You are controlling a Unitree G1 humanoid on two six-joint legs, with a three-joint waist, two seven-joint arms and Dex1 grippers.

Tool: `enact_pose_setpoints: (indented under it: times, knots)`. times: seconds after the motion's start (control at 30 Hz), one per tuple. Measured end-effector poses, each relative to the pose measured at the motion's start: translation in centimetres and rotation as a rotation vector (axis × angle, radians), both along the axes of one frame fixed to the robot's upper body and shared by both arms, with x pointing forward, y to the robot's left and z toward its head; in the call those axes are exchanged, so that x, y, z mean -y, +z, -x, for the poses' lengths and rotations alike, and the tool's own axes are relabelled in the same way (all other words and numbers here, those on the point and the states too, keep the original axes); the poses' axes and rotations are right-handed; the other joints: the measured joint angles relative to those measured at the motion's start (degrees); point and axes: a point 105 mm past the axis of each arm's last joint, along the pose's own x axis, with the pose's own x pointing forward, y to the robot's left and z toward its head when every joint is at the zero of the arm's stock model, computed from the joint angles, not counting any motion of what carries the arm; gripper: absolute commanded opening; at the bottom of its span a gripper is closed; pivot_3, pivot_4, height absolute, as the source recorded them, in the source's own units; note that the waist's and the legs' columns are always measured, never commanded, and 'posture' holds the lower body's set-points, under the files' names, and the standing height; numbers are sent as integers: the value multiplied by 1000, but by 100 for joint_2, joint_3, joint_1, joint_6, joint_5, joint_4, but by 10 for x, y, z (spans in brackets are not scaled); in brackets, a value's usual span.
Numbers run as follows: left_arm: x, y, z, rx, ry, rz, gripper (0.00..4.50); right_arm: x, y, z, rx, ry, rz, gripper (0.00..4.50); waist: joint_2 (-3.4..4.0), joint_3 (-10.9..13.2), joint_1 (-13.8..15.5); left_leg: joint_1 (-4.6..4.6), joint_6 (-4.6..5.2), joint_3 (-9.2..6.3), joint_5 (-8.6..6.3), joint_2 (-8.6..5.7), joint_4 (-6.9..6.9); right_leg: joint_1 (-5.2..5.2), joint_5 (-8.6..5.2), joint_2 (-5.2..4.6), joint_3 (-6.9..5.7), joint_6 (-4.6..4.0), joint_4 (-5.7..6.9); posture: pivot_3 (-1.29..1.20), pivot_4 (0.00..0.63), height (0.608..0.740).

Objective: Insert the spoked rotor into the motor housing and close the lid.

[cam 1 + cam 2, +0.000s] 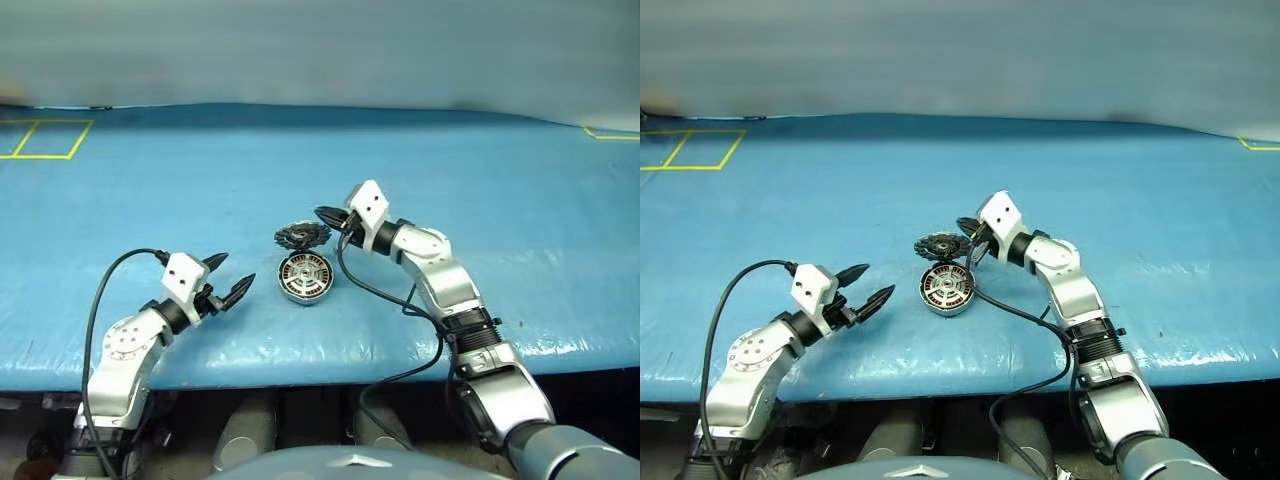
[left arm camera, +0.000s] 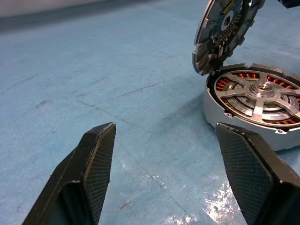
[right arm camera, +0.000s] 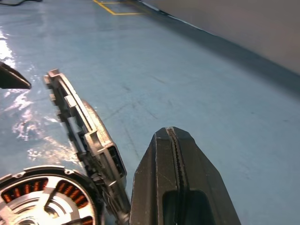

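The motor housing [image 1: 305,278] lies on the blue table, a pale grey puck with copper windings. The spoked rotor [image 2: 260,93] sits inside it, its silver spokes and hub facing up. The lid [image 1: 302,236] stands tilted up from the housing's far edge, its dark ribbed face towards me; the left wrist view shows the lid [image 2: 224,29] leaning over the housing [image 2: 220,110]. My right gripper [image 1: 327,216] is shut with nothing in it, its tip just right of the lid's raised edge [image 3: 77,123]; contact cannot be told. My left gripper [image 1: 236,272] is open, left of the housing and apart from it.
Yellow tape lines [image 1: 45,139] mark a square at the table's far left, and another yellow corner [image 1: 610,134] sits at the far right. The table's front edge [image 1: 330,372] runs just below both arms. A black cable [image 1: 385,290] trails from the right wrist across the table.
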Motion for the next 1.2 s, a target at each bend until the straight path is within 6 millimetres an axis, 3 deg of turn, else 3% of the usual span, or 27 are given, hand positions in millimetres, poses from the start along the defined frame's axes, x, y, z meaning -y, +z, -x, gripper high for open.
enact_pose_setpoints:
  times: [0.3,0.53,0.9,1.2]
  knots:
    - [-9,10,4,80,9,-4,3597,-12,-10,29,-51,158,33,0,2,1,0,0,-2,-1,-1,2,-2,-4,-3,-2,1,0,1,0,150,740]
    - [-13,13,3,93,22,4,3597,-13,-42,60,-131,207,112,0,2,1,-1,0,-4,-1,-1,1,-2,-4,-17,-11,2,22,0,0,150,740]
    - [-2,9,2,82,1,39,3597,-13,-48,65,-52,135,117,0,-5,-4,4,17,-27,-2,-14,2,1,2,-18,-26,-2,26,-2,0,150,740]
    - [26,9,2,56,-108,142,3597,-14,-51,60,-71,43,4,0,-11,-9,2,28,-26,-4,-12,3,2,8,-18,-24,-3,27,1,0,150,740]
